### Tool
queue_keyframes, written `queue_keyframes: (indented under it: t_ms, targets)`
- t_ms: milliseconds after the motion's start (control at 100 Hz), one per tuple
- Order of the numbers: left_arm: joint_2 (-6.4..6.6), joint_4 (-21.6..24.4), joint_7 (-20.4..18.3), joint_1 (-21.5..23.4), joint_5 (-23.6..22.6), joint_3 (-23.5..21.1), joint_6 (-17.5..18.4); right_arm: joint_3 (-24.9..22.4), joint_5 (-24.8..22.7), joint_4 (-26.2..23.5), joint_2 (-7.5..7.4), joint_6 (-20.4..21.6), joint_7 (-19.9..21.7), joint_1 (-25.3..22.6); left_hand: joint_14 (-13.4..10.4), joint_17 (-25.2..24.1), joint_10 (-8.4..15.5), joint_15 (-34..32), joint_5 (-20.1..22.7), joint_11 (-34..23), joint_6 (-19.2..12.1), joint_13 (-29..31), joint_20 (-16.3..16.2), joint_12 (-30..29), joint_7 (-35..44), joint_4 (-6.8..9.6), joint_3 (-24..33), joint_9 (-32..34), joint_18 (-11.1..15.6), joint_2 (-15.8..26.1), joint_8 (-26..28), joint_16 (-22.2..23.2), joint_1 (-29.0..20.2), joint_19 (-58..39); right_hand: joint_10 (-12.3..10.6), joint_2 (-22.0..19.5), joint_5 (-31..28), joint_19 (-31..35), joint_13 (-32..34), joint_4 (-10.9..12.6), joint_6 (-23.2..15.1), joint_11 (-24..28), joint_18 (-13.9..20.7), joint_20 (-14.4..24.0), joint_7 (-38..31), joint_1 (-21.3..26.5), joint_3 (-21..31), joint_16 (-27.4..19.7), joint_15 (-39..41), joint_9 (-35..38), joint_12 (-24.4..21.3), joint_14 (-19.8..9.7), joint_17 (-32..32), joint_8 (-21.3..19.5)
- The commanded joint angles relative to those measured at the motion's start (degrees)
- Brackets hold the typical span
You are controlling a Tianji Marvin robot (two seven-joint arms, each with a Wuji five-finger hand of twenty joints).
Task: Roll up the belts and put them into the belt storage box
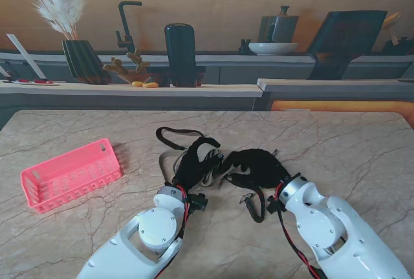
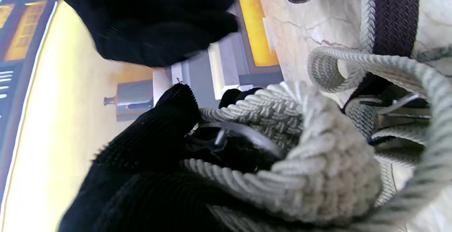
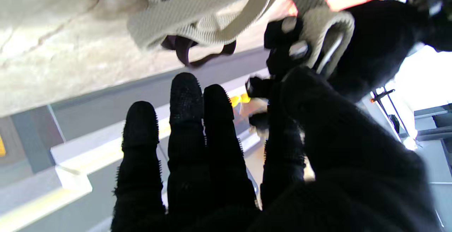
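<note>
A marble table (image 1: 336, 143) fronts a grey counter (image 1: 194, 88) beneath a warm wood-panelled wall (image 1: 226, 0).

Bare marble table (image 1: 336, 143) is lying open rightward; tangled belts (image 1: 187, 153) are blocking the centre (pink storage box (image 1: 71, 174) is sitting well apart, left).

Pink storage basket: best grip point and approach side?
Take the pink basket by its long rim, coming from above with the left hand, since it lies on that side. It sits open side up, and its thin slotted wall suits a pinch over the edge.
</note>
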State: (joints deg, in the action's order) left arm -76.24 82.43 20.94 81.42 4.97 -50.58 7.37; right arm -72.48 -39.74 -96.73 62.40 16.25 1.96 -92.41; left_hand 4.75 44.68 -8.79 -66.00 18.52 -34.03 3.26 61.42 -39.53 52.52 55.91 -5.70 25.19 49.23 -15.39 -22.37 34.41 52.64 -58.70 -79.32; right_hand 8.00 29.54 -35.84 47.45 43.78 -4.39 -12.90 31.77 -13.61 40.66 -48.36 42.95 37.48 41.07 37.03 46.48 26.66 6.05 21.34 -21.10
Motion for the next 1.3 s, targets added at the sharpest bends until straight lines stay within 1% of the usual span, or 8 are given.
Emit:
queue_keyframes:
  t_ms: [0, 150, 260, 330, 570, 670, 930, 1290]
  targets:
    - [-0.06, -0.5, 0.5, -0.3, 1.1, -0.2, -0.9, -0.7, -0.5, -1.1, -0.33, 0.8, -1.7, -0.7, -4.0, 3.4, 0.8, -4.8, 1.5, -2.3, -0.5, 4.9, -2.9, -0.5, -1.9, 0.58, 5.2, 2.6, 1.6, -3.2, 0.2, 2.3, 1.7, -6.0, -0.7, 2.7, 0.3, -0.4, 1.6, -1.2, 0.1, 1.3, 0.5, 1.1, -0.3, -1.9, 0.8, 0.7, 1.0, 1.5, -0.5, -0.7, 0.6, -1.4]
    - [0.17, -0.8, -1.4, -0.9, 2.6, -0.2, -1.4, -1.8, -6.6, 0.5, -0.09, 4.8, -7.9, -0.4, -4.9, 8.1, 2.2, -4.6, 3.5, -5.6, 1.1, 8.7, -2.5, -1.1, -7.4, -1.39, 12.5, 4.8, 3.4, -13.2, -0.1, 1.5, 7.0, -6.7, -2.1, 3.1, 3.5, -0.9, 0.9, -1.0, -3.9, 1.1, 1.5, 0.5, 7.2, -4.6, 5.7, 0.0, -0.4, 0.0, -0.9, -2.3, 0.4, -6.8]
    - [1.67, -0.6, -8.1, -1.3, 5.8, -0.7, -0.8, -1.5, -11.1, 3.3, -0.28, 8.0, -11.5, 1.5, -5.9, 9.1, 2.7, -3.2, 2.6, -10.1, 1.6, 9.2, -3.2, -4.7, -14.7, -3.14, 19.1, 2.5, 4.2, -16.6, -5.4, 1.6, 15.4, -5.2, -3.5, 4.5, 10.1, -1.9, -1.2, 0.8, -7.3, -0.7, 2.6, 0.0, 11.2, -8.4, 8.9, -1.2, -2.7, -3.9, -1.8, -3.7, -0.1, -10.7]
    - [2.57, -0.4, -12.4, -1.5, 8.5, -1.1, -0.3, -0.9, -13.8, 4.9, -0.59, 9.3, -12.8, 2.8, -6.4, 9.3, 2.6, -3.4, 1.3, -12.0, 1.6, 9.3, -3.8, -9.8, -19.4, -1.45, 23.7, 0.8, 4.2, -17.3, -8.4, 2.3, 22.4, -5.3, -4.2, 6.2, 15.8, -2.4, -2.3, 0.1, -9.0, -1.7, 3.3, -0.1, 12.2, -10.8, 10.1, -1.8, -3.6, -6.3, -2.4, -4.3, -0.4, -10.7]
    - [4.67, -0.3, -22.0, -2.4, 12.5, -1.4, -0.5, 1.9, -19.4, 8.9, -1.34, 11.2, -16.7, 6.7, -8.1, 12.3, 2.5, -7.1, -3.3, -11.2, 1.8, 11.2, -4.2, -10.7, -27.5, -3.64, 25.2, 0.4, 6.0, -21.2, -15.3, 2.3, 28.7, -7.9, -4.8, 7.5, 30.9, -3.1, -4.7, -1.3, -8.8, -2.8, 4.9, -0.1, 15.7, -14.9, 8.9, -2.2, -3.8, -16.5, -3.4, -5.5, -0.8, -8.2]
    - [4.77, -0.6, -23.1, -2.7, 13.3, -1.3, -0.8, 3.0, -20.1, 9.8, -1.31, 11.6, -18.2, 7.8, -8.4, 13.5, 2.2, -9.6, -4.6, -10.8, 2.1, 11.4, -3.6, -10.8, -28.5, -4.77, 26.8, 0.2, 5.9, -22.4, -16.5, 0.8, 32.4, -9.2, -4.8, 7.2, 31.1, -2.8, -4.6, -1.5, -8.0, -1.6, 5.2, 0.1, 17.4, -15.6, 7.4, -2.0, -2.9, -17.6, -3.4, -5.7, -0.5, -7.3]
    - [4.28, -1.8, -23.2, -3.4, 14.7, -0.7, -1.3, 6.1, -19.4, 11.7, -1.25, 13.7, -18.0, 10.6, -8.5, 13.9, 2.1, -12.1, -5.7, -10.6, 2.3, 11.4, -2.2, -10.7, -29.8, -5.27, 27.1, -0.2, 5.6, -23.0, -17.5, -1.9, 34.0, -10.6, -4.6, 6.8, 29.6, -2.2, -4.1, -1.2, -8.6, 0.2, 5.3, 0.4, 13.0, -15.4, 6.3, -1.6, -1.1, -17.0, -3.3, -6.1, 0.0, -9.5]
    - [3.91, -2.2, -23.6, -3.6, 16.6, 0.0, -1.1, 11.6, -17.3, 16.4, -0.60, 15.2, -19.7, 15.3, -8.8, 13.8, 2.1, -11.9, -6.8, -10.5, 2.3, 11.3, -1.6, -10.5, -30.8, -5.39, 27.0, -0.5, 5.4, -23.0, -18.1, -2.3, 34.5, -10.7, -7.5, 7.3, 18.1, -0.1, -0.3, -1.8, -10.8, 2.8, 5.6, 0.2, 4.5, -14.4, 14.7, -1.1, 1.5, -9.2, -3.3, -7.2, 2.4, -11.2]
